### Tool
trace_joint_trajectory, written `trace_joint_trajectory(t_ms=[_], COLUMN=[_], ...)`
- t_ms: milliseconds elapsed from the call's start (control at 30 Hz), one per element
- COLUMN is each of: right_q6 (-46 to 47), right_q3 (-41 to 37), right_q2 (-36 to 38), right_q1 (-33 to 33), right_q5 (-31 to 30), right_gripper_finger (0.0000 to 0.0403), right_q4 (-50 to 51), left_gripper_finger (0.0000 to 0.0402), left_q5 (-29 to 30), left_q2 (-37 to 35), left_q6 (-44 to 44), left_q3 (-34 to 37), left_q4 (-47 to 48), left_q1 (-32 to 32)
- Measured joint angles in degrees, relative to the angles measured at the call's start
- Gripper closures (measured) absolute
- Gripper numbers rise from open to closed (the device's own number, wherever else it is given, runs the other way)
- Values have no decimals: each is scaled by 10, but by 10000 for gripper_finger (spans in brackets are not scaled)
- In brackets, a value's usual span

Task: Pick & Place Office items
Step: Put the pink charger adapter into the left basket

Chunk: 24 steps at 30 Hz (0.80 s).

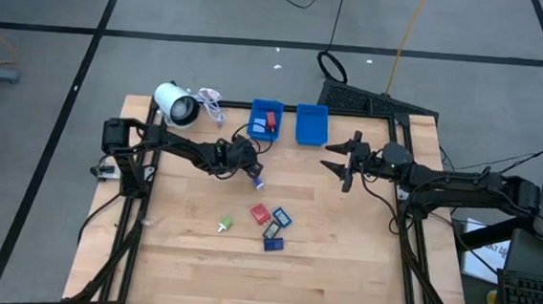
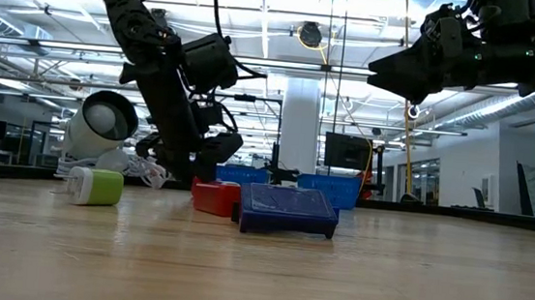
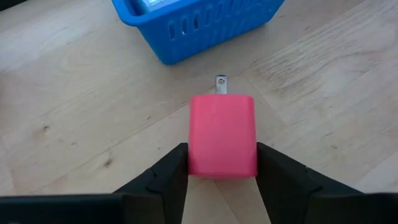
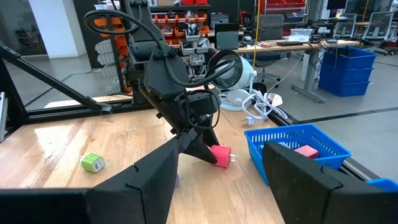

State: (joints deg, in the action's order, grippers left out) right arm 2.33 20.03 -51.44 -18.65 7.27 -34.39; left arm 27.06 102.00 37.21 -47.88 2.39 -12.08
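A: Left gripper (image 3: 221,165) status?
B: Fingers clamped on a pink plug adapter (image 3: 222,135), prongs forward, down near the wood table (image 1: 188,252), just beside the left blue bin (image 1: 265,119).
A: Right gripper (image 1: 340,163)?
B: Raised beside the right blue bin (image 1: 311,125), fingers apart, holding nothing.
A: Other items?
B: Green adapter (image 1: 225,225), red block (image 1: 260,214) and blue pieces (image 1: 274,237) lie loose mid-table.
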Motion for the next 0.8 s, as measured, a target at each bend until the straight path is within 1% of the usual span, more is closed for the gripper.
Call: trace_joint_trajectory(t_ms=[100, 333, 467, 633, 800], right_q6=[0, 0, 0, 0, 0], right_q3=[0, 0, 0, 0, 0], right_q2=[0, 0, 0, 0, 0], right_q1=[0, 0, 0, 0, 0], right_q5=[0, 0, 0, 0, 0], right_gripper_finger=[181, 181, 181, 181, 181], right_q4=[0, 0, 0, 0, 0], left_gripper_finger=[229, 200, 191, 194, 209], left_q5=[0, 0, 0, 0, 0], left_q2=[0, 0, 0, 0, 0], left_q6=[0, 0, 1, 1, 1], left_q3=[0, 0, 0, 0, 0], left_q4=[0, 0, 0, 0, 0], left_q1=[0, 0, 0, 0, 0])
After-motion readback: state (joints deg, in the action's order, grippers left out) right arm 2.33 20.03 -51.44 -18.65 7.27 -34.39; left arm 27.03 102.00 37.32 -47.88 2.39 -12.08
